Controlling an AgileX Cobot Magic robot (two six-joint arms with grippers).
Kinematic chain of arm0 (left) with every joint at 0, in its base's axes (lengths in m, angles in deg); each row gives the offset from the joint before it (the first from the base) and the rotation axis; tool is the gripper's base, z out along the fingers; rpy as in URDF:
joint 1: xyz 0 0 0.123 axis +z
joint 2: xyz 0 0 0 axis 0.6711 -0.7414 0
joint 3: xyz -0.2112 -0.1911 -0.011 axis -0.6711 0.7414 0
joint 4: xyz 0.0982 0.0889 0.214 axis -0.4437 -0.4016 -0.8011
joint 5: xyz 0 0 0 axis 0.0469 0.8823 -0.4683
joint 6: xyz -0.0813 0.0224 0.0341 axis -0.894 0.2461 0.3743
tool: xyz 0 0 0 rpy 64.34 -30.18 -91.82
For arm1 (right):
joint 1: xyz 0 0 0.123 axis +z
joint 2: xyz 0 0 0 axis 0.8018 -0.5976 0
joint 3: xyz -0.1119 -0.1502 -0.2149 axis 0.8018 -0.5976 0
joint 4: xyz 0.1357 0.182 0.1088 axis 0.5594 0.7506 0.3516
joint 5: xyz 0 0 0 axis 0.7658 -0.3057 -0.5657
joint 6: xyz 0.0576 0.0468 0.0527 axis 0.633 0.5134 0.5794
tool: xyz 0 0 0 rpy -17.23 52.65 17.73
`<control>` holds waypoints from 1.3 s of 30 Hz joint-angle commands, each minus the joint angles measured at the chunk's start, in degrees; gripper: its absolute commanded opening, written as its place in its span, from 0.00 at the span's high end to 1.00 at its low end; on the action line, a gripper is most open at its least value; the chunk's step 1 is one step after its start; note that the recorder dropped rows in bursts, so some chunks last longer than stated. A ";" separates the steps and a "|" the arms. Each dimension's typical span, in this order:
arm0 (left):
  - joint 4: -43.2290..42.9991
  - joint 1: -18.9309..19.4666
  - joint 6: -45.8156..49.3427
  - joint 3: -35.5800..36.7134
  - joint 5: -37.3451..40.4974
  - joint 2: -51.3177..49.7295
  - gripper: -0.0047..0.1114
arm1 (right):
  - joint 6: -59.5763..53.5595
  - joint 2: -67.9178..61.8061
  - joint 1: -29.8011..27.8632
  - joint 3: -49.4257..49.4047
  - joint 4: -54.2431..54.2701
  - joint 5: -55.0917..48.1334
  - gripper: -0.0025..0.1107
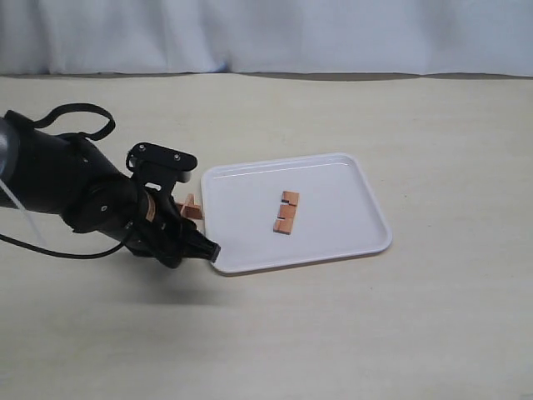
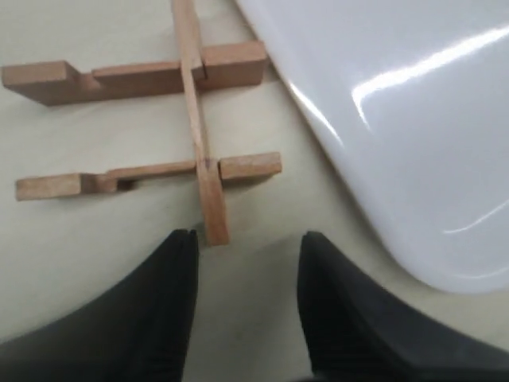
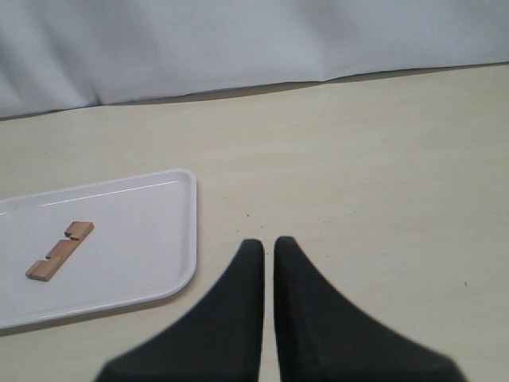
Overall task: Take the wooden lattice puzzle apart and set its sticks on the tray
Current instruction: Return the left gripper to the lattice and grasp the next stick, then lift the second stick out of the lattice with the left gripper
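Beside the white tray's left edge, the wooden lattice puzzle lies on the table, partly hidden by my left arm. The left wrist view shows three of its sticks still interlocked: two parallel bars and one crossing stick. My left gripper is open just short of the crossing stick's near end, holding nothing. The tray's rim runs close beside it. One loose stick lies on the tray, also in the right wrist view. My right gripper is shut and empty, over bare table beside the tray.
A pale cloth backdrop closes off the far edge of the beige table. My left arm's black body and cable fill the left side of the exterior view. My right arm is outside that view.
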 commanded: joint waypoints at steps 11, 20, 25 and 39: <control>-0.12 2.91 -1.86 0.07 -2.37 -0.12 0.63 | -0.32 0.31 0.05 -0.10 -0.28 0.01 0.94; -0.27 2.91 -1.86 0.07 -2.98 -0.12 0.77 | -0.32 0.31 0.05 -0.10 -0.28 0.01 0.94; -0.27 2.91 -1.86 0.07 -2.98 -0.12 0.81 | -0.32 0.31 0.05 -0.10 -0.28 0.01 0.94; -0.27 2.91 -1.15 0.07 -2.09 1.97 0.96 | -0.32 0.31 0.05 -0.10 -0.28 0.01 0.94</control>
